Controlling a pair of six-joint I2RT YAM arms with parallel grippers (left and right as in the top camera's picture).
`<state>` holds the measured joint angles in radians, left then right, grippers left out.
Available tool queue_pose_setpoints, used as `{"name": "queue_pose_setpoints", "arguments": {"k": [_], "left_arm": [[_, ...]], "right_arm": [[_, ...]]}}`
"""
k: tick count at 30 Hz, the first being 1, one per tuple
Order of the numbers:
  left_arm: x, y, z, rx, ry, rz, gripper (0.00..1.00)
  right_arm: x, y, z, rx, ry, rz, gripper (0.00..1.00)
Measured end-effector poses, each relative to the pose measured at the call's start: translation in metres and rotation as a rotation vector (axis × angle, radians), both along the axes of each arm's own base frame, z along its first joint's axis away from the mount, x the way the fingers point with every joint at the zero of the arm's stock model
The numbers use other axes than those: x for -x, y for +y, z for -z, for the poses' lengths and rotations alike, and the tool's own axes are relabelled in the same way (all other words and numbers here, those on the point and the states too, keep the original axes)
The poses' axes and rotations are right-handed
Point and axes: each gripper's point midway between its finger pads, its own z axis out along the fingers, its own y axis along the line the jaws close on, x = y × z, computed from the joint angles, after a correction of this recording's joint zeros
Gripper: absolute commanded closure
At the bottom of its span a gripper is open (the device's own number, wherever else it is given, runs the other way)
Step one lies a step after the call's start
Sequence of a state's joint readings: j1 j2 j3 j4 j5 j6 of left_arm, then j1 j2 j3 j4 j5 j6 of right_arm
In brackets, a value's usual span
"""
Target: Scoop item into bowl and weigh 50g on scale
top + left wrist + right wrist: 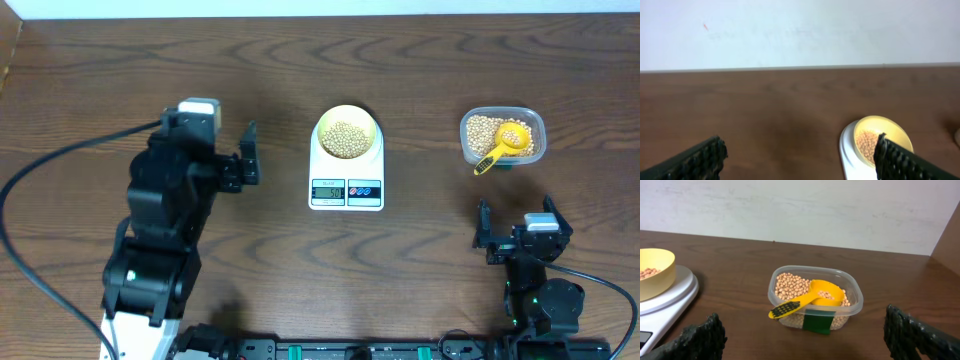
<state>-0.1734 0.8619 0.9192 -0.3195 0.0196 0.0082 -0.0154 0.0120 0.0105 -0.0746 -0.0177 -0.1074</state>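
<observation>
- The bench [120, 60] is dark brown wood with a wavy, swirling grain.
- A plain off-white wall [800, 30] meets its far edge, faintly smudged.
- A brown panel [950, 235] stands at the right.
- Light is soft and even, with faint shadows.

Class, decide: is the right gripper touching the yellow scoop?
Apart. Overhead view shows bare table between the right gripper and the yellow scoop in the tub.
</observation>
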Motion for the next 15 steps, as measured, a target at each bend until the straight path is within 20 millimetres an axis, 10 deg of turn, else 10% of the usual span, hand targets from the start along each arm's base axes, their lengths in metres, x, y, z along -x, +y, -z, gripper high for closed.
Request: {"name": "queue_pose_setpoints", "arguments": {"k": [15], "left_arm": [[0.025, 0.047, 0.03, 0.013, -0.142, -0.145, 0.04]], "right_arm": [[0.0, 0.0, 0.0, 0.0, 0.001, 0.0, 0.01]]}}
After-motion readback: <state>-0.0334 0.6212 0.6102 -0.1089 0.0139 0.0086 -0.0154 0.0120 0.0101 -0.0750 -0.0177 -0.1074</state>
